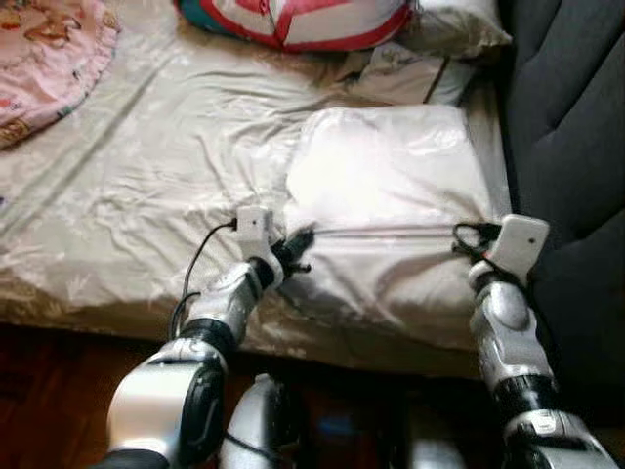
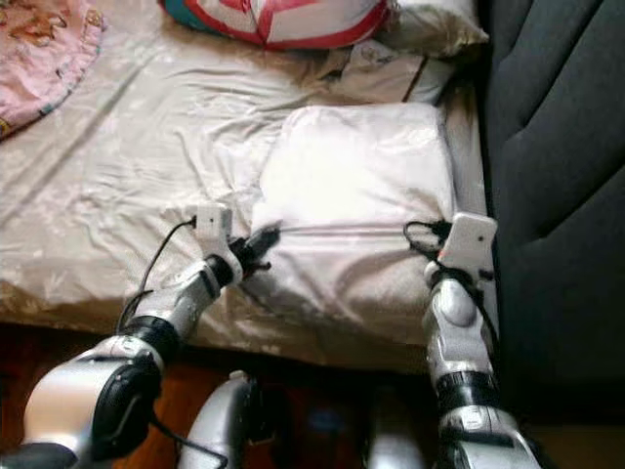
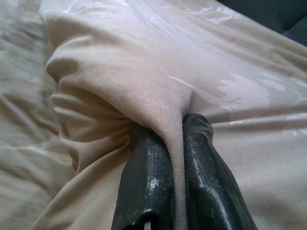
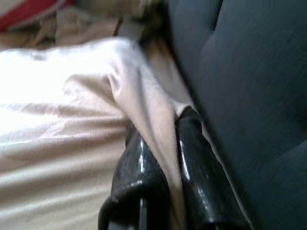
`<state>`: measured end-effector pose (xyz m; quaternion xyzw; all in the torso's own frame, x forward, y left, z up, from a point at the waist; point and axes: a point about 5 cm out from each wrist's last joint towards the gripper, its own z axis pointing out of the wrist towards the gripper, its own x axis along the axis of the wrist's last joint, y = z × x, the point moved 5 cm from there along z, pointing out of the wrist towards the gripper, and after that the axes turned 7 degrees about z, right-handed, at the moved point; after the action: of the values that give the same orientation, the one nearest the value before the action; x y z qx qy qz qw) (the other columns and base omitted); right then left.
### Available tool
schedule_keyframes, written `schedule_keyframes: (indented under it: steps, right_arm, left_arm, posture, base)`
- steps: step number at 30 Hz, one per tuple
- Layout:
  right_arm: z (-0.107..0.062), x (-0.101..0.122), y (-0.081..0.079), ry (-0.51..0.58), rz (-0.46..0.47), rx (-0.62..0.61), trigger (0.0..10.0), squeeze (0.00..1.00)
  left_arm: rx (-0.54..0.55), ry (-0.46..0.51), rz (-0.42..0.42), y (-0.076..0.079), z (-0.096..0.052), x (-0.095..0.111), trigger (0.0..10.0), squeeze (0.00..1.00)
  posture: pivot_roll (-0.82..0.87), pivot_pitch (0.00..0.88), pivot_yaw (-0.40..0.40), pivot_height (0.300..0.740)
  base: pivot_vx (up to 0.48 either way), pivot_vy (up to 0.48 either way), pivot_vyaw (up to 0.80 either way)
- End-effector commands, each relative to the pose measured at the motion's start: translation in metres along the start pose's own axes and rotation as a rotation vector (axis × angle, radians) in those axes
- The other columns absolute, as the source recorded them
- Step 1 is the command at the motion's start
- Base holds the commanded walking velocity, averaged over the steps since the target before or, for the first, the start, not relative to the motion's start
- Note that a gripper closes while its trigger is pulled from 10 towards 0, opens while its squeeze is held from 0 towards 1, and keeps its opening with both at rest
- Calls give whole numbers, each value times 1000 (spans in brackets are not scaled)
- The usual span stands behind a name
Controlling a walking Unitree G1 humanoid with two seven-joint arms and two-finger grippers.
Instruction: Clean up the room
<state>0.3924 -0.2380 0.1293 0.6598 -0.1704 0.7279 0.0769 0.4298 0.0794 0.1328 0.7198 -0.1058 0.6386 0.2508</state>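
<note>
Both are pinching the folded blanket (image 1: 391, 195) lying on the bed (image 1: 146, 195): left end effector (image 1: 298, 242) and right end effector (image 1: 467, 234) (each clamped on fabric). Keeping the edge level matters.

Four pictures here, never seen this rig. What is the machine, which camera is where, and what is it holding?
It is a humanoid robot with two silver arms, each ending in two black fingers. The two wide pictures come from its head, looking down at a bed. The two close-ups come from a camera on each wrist. On the bed lies a folded beige blanket, with a red and white pillow beyond it and a pink cloth to the robot's left. The left gripper and right gripper each pinch a fold of the blanket, one at each side.
</note>
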Motion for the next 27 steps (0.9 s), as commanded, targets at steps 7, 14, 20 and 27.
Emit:
schedule_keyframes:
  steps: [7, 14, 20, 27]
  right_arm:
    - [-18, 60, 113, 296, -39, -458, 0, 0]
    - [-35, 91, 132, 451, -82, -535, 0, 0]
    - [1, 13, 77, 6, 61, -208, 10000, 0]
    - [-3, -9, 28, -63, 78, -1, 10000, 0]
  left_arm:
    - [151, 86, 14, -44, -17, 24, 0, 0]
    - [181, 140, -29, -50, -20, 30, 0, 0]
    - [132, 25, 141, -40, -18, 12, 10000, 0]
    - [168, 4, 192, -47, -27, -2, 10000, 0]
  posture:
    - [-186, 154, 87, 651]
    - [-188, 155, 92, 651]
    - [-193, 148, 89, 651]
    - [-183, 146, 85, 661]
  base:
    - [0, 0, 0]
    - [0, 0, 0]
    - [0, 0, 0]
    - [0, 0, 0]
